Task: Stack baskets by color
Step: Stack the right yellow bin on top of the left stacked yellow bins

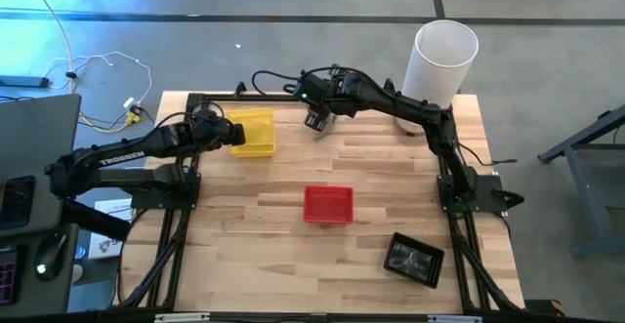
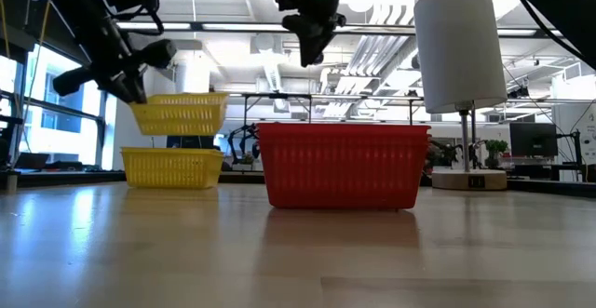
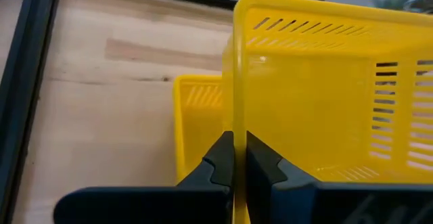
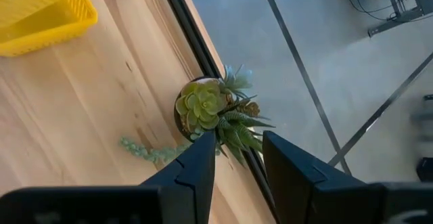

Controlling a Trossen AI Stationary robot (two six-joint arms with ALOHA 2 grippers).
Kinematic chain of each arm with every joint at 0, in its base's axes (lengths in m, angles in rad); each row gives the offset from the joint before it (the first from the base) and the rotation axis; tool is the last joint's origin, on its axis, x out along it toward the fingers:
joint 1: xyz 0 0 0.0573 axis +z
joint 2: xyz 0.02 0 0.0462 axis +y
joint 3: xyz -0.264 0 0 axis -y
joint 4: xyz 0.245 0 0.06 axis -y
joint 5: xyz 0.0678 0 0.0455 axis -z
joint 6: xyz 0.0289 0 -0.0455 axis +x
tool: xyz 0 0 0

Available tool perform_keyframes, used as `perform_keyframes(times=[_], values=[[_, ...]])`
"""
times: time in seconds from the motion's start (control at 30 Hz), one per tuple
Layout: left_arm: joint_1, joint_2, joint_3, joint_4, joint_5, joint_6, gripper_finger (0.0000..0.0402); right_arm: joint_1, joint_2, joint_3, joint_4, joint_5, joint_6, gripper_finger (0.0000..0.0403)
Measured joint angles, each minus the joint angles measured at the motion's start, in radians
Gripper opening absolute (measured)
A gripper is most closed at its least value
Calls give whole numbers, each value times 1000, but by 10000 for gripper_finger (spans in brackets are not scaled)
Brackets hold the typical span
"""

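My left gripper (image 1: pixel 228 134) is shut on a yellow basket (image 2: pixel 180 113) at the table's far left. This basket hangs just above a second yellow basket (image 2: pixel 173 167), which rests on the table with its open side up. A red basket (image 1: pixel 328 205) sits on its base at mid-table. A black basket (image 1: pixel 415 258) lies near the front right. My right gripper (image 4: pixel 237 160) stands open high over the far edge, above a small green plant (image 4: pixel 211 109), and touches nothing. My left gripper pinches the upper yellow basket's end wall (image 3: pixel 237 95), the one facing the table's left side, with one finger inside the basket and one outside. The fingers come from the left, slanting down. The basket is lifted clear, roughly level, open side up, over the lower basket (image 3: pixel 196 116).
A tall white cylinder (image 1: pixel 444 58) stands at the far right corner. The plant sits right at the table's far edge by the black frame rail (image 4: pixel 196 38). Bare wood lies between the yellow baskets and the red one, and along the front left.
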Motion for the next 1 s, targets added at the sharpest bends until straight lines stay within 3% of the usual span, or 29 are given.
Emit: perform_keyframes(times=[1.0], values=[[1, 160, -13, 5, 14, -37, 3, 1, 0, 0, -36, -5, 26, 110]])
